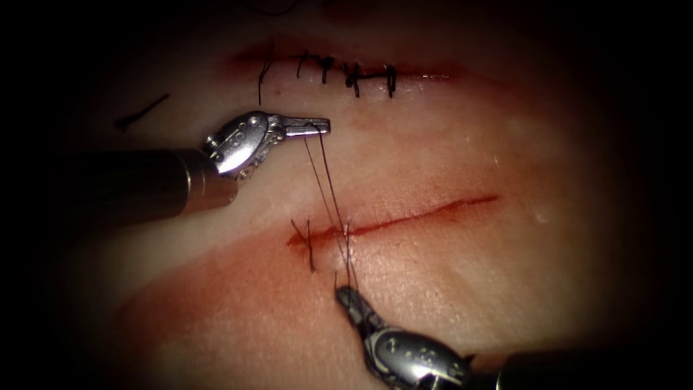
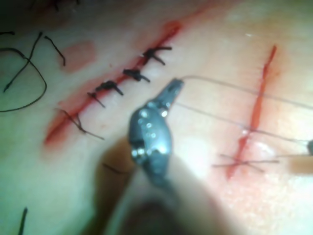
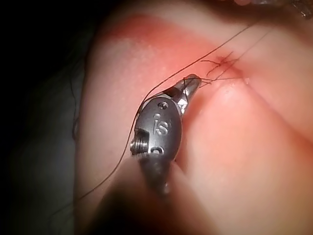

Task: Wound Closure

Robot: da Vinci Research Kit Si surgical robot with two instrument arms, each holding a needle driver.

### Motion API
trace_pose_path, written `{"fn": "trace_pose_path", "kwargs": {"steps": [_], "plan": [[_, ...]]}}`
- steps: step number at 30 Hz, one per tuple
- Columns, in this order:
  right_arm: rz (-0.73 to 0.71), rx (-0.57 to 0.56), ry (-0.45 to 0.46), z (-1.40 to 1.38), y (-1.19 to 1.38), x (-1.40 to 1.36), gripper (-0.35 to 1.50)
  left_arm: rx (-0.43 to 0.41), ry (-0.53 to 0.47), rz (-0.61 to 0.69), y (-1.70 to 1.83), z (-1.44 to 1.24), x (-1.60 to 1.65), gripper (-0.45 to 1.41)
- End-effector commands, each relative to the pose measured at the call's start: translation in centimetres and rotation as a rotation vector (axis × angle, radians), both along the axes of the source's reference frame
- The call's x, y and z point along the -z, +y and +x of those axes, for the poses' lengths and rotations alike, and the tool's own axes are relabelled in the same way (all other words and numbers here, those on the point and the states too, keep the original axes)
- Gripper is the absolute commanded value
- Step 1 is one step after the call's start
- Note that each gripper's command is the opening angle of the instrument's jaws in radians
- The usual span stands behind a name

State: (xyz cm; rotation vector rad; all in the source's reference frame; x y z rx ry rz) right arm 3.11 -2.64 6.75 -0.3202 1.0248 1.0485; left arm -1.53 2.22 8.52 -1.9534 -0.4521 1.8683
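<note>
The open cut (image 1: 404,217) runs across the tissue (image 1: 462,289), with one tied stitch (image 1: 310,244) near its left end. My left tool (image 1: 317,126) is above the cut, its jaws shut on the thread (image 1: 326,180). Two strands run down from it to a stitch point (image 1: 345,235) on the cut. My right tool (image 1: 345,295) is just below that point, jaws shut on the thread close to the tissue. The left wrist view shows the left tool (image 2: 175,89) with both strands (image 2: 230,88) crossing the cut (image 2: 259,107). In the right wrist view the right tool (image 3: 193,82) grips thread (image 3: 161,85) beside the stitch.
A second cut (image 1: 346,72) farther up is closed with several dark stitches (image 2: 132,74). A loose cut piece of thread (image 1: 141,112) lies on the tissue at upper left, and more loose thread (image 2: 29,73) lies beside the closed cut. Red fluid (image 1: 209,289) stains the tissue below the open cut.
</note>
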Motion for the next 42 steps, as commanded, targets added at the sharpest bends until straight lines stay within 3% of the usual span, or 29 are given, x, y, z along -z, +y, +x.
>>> {"fn": "trace_pose_path", "kwargs": {"steps": [1, 8, 15, 23, 42], "plan": [[0.003, -0.001, -0.001, 0.02, -0.15, -0.05, -0.35, 0.002, -0.001, 0.003, 0.02, -0.05, -0.08, -0.45], [0.008, -0.005, -0.003, 0.03, -0.06, -0.07, -0.35, 0.005, 0.001, 0.003, 0.05, -0.07, -0.1, -0.45], [0.001, 0.001, -0.006, 0.01, -0.19, -0.13, -0.35, 0.014, 0.006, 0.01, 0.17, -0.05, -0.09, -0.45], [0.002, -0.001, -0.009, 0.04, -0.22, -0.11, -0.35, 0.09, 0.06, 0.027, 0.74, -0.1, -0.15, -0.45], [0.002, 0.016, -0.001, 0.07, -0.29, -0.07, -0.35, 0.234, 0.248, -0.027, 1.59, -0.15, -0.55, -0.45]]}}
